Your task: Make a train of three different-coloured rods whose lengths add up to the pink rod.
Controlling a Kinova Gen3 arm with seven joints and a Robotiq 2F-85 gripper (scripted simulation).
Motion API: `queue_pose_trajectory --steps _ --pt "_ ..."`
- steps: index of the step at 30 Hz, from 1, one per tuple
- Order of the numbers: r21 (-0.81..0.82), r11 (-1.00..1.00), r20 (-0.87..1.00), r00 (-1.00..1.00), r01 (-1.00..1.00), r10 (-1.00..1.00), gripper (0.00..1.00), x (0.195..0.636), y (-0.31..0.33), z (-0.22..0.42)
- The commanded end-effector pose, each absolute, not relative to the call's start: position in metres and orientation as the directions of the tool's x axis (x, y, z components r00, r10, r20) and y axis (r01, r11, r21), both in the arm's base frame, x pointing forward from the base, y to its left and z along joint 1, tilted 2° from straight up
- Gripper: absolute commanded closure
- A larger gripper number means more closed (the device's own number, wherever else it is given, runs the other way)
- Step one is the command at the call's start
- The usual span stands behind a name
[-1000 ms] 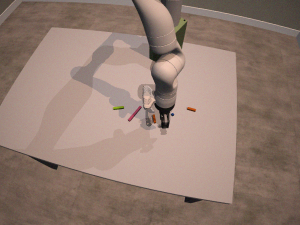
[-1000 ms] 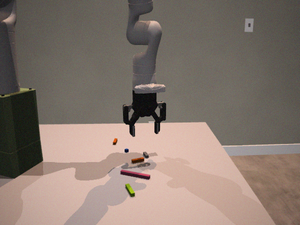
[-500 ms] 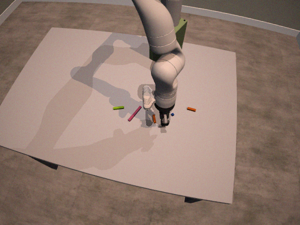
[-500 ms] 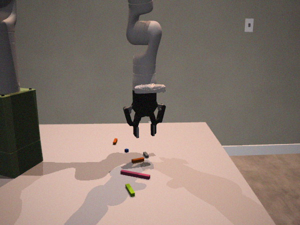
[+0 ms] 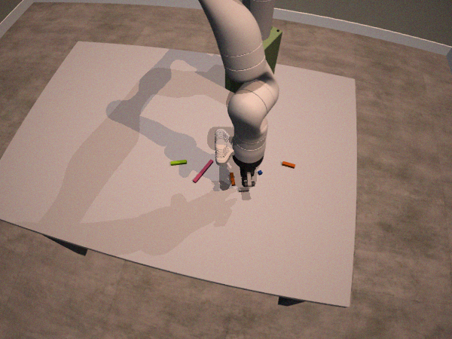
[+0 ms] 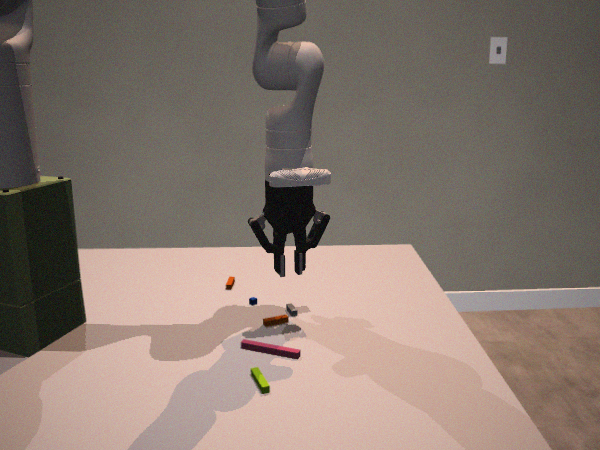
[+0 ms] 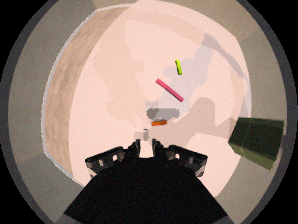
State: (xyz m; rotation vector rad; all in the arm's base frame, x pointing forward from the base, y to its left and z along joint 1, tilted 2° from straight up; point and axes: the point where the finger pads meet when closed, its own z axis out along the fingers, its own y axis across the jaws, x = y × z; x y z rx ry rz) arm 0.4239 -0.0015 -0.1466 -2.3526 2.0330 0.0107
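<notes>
Item, my jaws: the gripper (image 5: pixel 249 184) (image 6: pixel 290 265) (image 7: pixel 146 143), part-open, nothing grasped, above the table (image 5: pixel 301 241) (image 6: pixel 400 405) (image 7: pixel 120 50).
Item, grey rod (image 5: pixel 243 190) (image 6: pixel 291 310) (image 7: pixel 146 131): flat, near the nearer orange rod (image 5: pixel 232 179) (image 6: pixel 275 320) (image 7: pixel 159 123); probably light, stiff; best pinched mid-length across its long sides.
Item, blue cube (image 5: pixel 260 172) (image 6: pixel 253 301): small, easily nudged; grip opposite faces.
Item, lime rod (image 5: pixel 178 163) (image 6: pixel 260 380) (image 7: pixel 178 67): beyond the pink rod (image 5: pixel 203 171) (image 6: pixel 270 349) (image 7: pixel 170 90); grip centrally.
Room: tight beside orange; table edges well away.

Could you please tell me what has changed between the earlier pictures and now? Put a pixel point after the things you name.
The jaws (image 5: pixel 249 184) (image 6: pixel 290 275) have narrowed, with no rod between them; nothing was taken hold of or let go. The pink rod (image 5: pixel 203 171) (image 6: pixel 270 349) (image 7: pixel 169 90), the lime rod (image 5: pixel 178 163) (image 6: pixel 260 380) (image 7: pixel 178 67) and the other rods show no visible shift.
</notes>
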Motion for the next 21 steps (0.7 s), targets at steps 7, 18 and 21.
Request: queue_pose_trajectory --steps 7,18,21 --pt "-0.021 -0.145 -0.026 0.145 -0.989 -0.989 0.76 0.425 -0.001 -0.148" --pt "-0.021 -0.145 -0.026 0.145 -0.989 -0.989 0.76 0.425 -0.001 -0.159" --pt "-0.021 -0.145 -0.026 0.145 -0.989 -0.989 0.76 0.425 -0.001 -0.161"
